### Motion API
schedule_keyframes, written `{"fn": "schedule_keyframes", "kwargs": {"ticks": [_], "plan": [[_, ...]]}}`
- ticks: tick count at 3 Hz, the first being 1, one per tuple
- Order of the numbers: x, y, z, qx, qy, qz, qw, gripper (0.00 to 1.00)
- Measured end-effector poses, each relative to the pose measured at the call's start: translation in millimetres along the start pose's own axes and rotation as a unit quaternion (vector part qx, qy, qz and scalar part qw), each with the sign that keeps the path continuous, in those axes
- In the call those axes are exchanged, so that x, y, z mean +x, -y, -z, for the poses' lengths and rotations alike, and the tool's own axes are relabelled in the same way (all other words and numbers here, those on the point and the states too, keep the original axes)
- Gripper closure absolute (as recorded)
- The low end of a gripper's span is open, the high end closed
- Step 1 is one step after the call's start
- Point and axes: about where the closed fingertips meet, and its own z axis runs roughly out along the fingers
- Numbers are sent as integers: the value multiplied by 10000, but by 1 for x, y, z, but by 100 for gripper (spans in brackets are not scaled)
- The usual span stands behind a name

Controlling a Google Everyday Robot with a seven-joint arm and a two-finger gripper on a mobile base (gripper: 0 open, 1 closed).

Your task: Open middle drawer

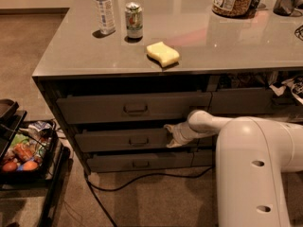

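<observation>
I am watching the claw [173, 135] sitting at the right end of the middle drawer [118, 140], to the right of its small central handle [138, 141]. I cannot tell whether it is clenched or released. The drawer is lying under the counter [227, 41], between the taller drawer [94, 109] above and the slimmer drawer [113, 162] below. A yellow sponge [163, 53] is resting on the counter.

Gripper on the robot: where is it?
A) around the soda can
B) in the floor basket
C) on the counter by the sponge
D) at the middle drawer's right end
D: the gripper sits at the right end of the middle drawer, under the counter.
</observation>
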Motion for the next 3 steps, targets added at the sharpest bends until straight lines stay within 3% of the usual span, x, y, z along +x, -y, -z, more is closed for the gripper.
{"fn": "schedule_keyframes", "kwargs": {"ticks": [3], "plan": [[1,2,-1,-22,3,-16,10000,62]]}}
